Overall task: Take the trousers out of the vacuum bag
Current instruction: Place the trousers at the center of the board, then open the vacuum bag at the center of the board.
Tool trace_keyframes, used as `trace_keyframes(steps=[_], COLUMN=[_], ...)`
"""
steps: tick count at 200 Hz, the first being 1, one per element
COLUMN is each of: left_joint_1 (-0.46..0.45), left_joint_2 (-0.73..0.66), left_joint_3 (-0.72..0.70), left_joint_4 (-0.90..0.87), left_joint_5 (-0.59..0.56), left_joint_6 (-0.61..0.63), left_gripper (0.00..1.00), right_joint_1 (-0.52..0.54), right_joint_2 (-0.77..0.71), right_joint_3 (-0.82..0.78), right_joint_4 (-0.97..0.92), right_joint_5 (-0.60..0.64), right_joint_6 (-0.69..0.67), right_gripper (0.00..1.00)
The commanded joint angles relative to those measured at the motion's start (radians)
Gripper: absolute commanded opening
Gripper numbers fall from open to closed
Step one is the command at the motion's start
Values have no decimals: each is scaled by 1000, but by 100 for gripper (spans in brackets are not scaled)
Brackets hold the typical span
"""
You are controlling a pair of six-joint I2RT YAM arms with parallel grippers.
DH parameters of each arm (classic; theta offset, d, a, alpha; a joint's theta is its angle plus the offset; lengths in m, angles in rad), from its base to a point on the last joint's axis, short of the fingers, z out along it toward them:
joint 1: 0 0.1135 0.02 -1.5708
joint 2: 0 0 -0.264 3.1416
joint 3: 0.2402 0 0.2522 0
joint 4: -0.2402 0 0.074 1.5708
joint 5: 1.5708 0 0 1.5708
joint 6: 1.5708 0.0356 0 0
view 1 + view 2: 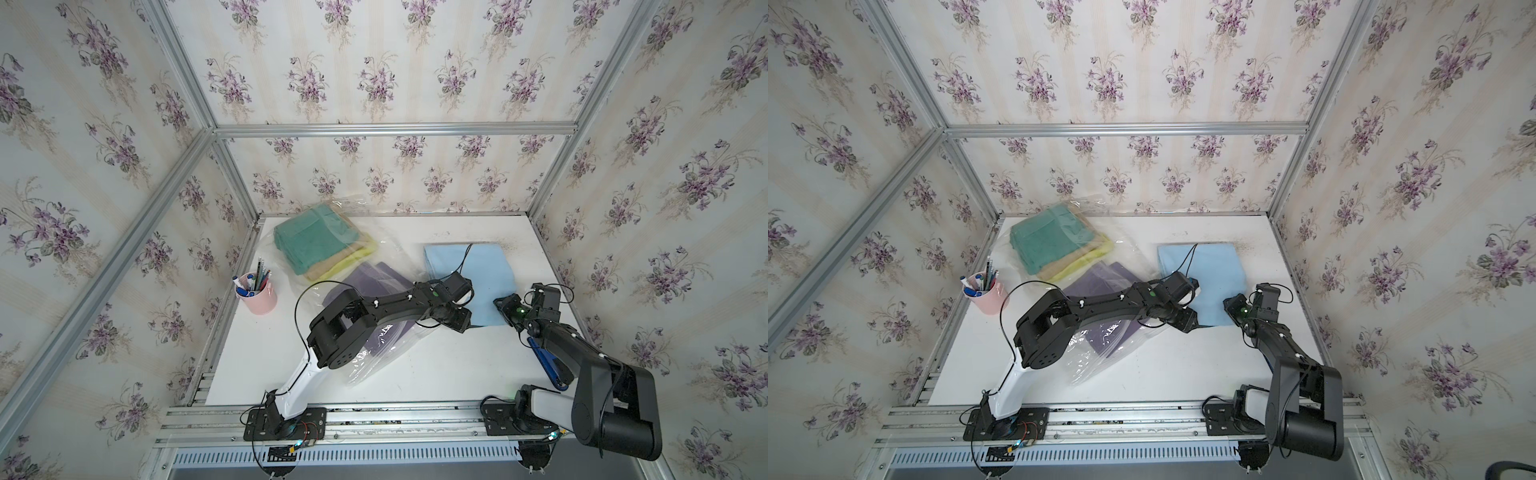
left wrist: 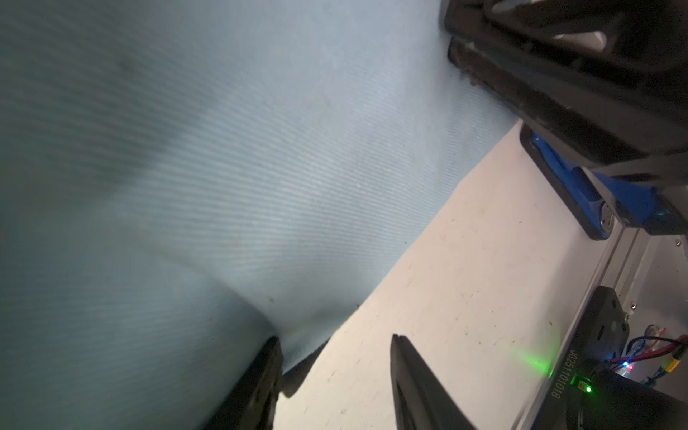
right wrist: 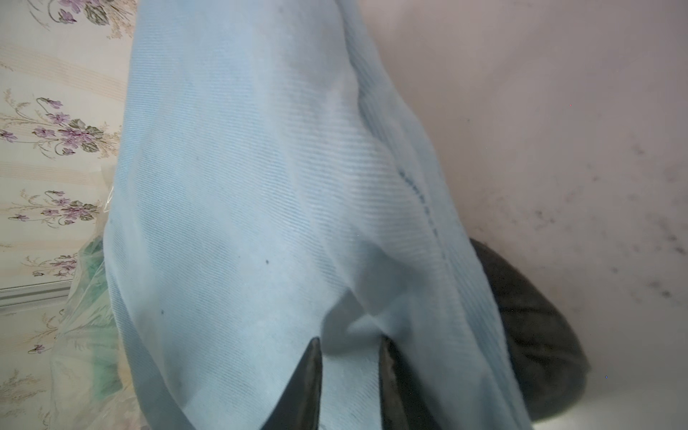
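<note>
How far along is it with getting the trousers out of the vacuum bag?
Done: the light blue trousers lie outside the vacuum bag, over a dark grey garment. Now: the right gripper is opening at the blue cloth; the left gripper straddles its corner, jaws apart. Left: the purple trousers and the teal, tan and yellow stack are inside.

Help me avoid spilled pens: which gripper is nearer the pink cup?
Left. The left gripper sits at the light blue trousers' near edge, on the side facing the pink cup; the right gripper is at the same trousers further along, away from the cup.
</note>
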Motion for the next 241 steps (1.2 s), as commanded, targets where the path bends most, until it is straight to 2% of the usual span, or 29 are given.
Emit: trace_keyframes(steps=[1,12,15,52,96,125,171,190,215,241], left_joint_1=[0,2,2,13,18,18,11,-17,-78,-100], left_joint_2=[-25,-48,-54,-153,-344,-493,-660,-689,-679,-643], left_joint_3=[8,19,23,38,-76,-169,-301,-350,-397,-429], left_joint_4=[-28,-44,-48,-109,-184,-263,-389,-421,-449,-444], left_joint_5=[-29,-38,-40,-69,-179,-297,-446,-493,-613,-642], left_joint_6=[9,19,23,67,137,178,199,198,167,125], left_gripper=[54,54,58,75,100,100,100,100,100,100], right_joint_1=[0,-1,-1,2,44,160,368,412,439,451], right_joint_2=[-47,-89,-100,-166,-181,-134,-21,35,118,184], right_joint_3=[12,24,29,124,174,225,282,284,289,292], right_joint_4=[1,6,1,-95,-130,-165,-205,-210,-220,-231], right_joint_5=[26,3,1,-20,-24,82,340,392,433,481], right_joint_6=[-2,-16,-20,-113,-187,-235,-286,-292,-289,-298], right_gripper=[33,38,39,59,83,93,100,100,100,100])
